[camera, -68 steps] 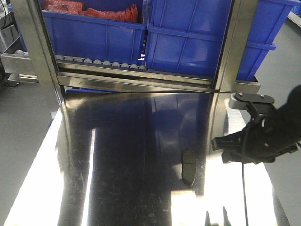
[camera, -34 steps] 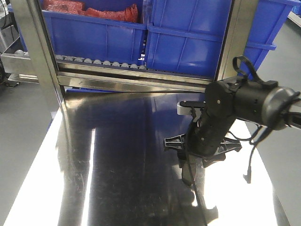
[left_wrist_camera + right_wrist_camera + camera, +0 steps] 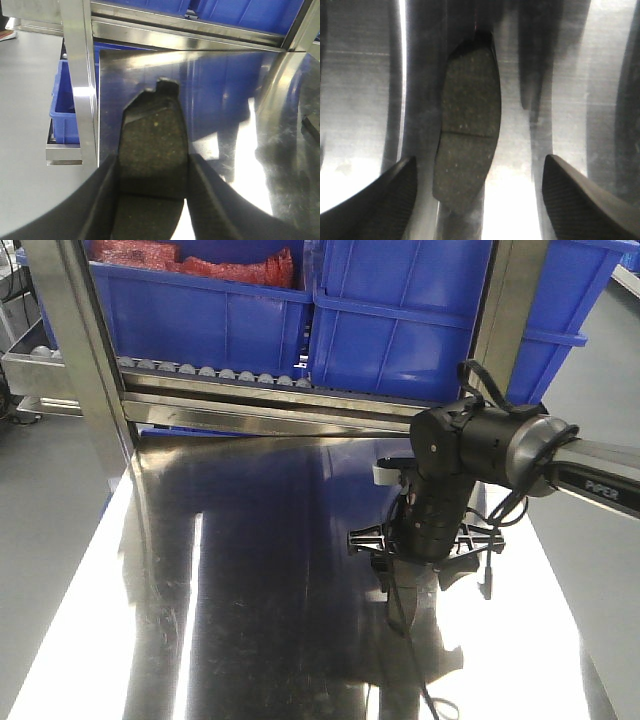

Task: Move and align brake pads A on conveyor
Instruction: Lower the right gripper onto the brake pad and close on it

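My left hand is closest to me, so I'll start there. It's pinching a brake pad between both fingers, gritty face up. The pad's far end, with a little black tab on it, sticks out ahead over the shiny steel tabletop. That pad is lifted, not resting on the steel.

Over on the other side, my right hand points straight down with its fingers spread wide and nothing gripped. A second brake pad lies flat on the tabletop right below it, lengthwise between the two fingers, with a thin groove across its middle. It sits nearer the finger on the picture's left and touches neither one. In the front cam the same pad pokes out from under the hand toward me, and the wrist hides the rest.

Further back the tabletop ends at a steel rack with a row of rollers. Blue bins sit on it, and the left one has red stuff inside.
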Controlling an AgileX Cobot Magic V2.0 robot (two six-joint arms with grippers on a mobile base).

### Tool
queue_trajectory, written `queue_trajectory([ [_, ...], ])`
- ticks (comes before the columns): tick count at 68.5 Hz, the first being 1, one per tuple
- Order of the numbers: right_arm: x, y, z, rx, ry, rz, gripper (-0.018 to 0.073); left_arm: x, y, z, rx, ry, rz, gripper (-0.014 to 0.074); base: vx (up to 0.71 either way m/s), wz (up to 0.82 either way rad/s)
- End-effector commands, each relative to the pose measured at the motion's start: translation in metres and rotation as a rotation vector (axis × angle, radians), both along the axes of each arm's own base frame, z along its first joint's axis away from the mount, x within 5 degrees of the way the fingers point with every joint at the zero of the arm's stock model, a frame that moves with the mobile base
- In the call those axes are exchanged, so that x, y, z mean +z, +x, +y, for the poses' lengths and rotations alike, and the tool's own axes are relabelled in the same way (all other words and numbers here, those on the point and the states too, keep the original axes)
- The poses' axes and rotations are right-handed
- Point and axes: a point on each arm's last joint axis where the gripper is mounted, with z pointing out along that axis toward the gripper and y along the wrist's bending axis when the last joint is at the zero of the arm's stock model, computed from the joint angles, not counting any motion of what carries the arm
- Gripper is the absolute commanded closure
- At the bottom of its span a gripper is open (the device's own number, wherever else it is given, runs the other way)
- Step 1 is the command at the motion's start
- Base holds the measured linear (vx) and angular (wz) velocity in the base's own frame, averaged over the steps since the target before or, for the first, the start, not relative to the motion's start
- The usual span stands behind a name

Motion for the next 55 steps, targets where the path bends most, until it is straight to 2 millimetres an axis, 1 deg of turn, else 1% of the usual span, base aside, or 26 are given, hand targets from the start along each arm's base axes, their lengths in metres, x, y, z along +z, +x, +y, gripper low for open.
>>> queue_trajectory([
  [1,0.023,0.006,-0.002,0.001,0.008,-0.056,0.0046,0.015,0.002,-0.003,-0.031,-0.030,-0.099,0.0603,0.00,0.00],
  [20,0.010,0.010,0.002,-0.010,0.015,-0.020,0.0051,0.015,0.002,-0.003,-0.031,-0.030,-0.098,0.0603,0.00,0.00],
  [32,0.003,0.011,0.002,-0.010,0.010,-0.009,0.0097,0.015,0.002,-0.003,-0.031,-0.030,-0.098,0.0603,0.00,0.00],
  [40,0.000,0.013,0.003,-0.010,0.012,-0.013,0.0170,0.015,0.002,-0.003,-0.031,-0.030,-0.098,0.0603,0.00,0.00],
  [45,0.000,0.014,0.004,-0.010,0.018,-0.027,0.0236,0.015,0.002,-0.003,-0.031,-0.030,-0.098,0.0603,0.00,0.00],
  [51,0.000,0.015,0.004,-0.010,0.021,-0.035,0.0339,0.015,0.002,-0.003,-0.031,-0.030,-0.098,0.0603,0.00,0.00],
  [55,0.001,0.015,0.004,-0.010,0.023,-0.038,0.0424,0.015,0.002,-0.003,-0.031,-0.030,-0.098,0.0603,0.00,0.00],
])
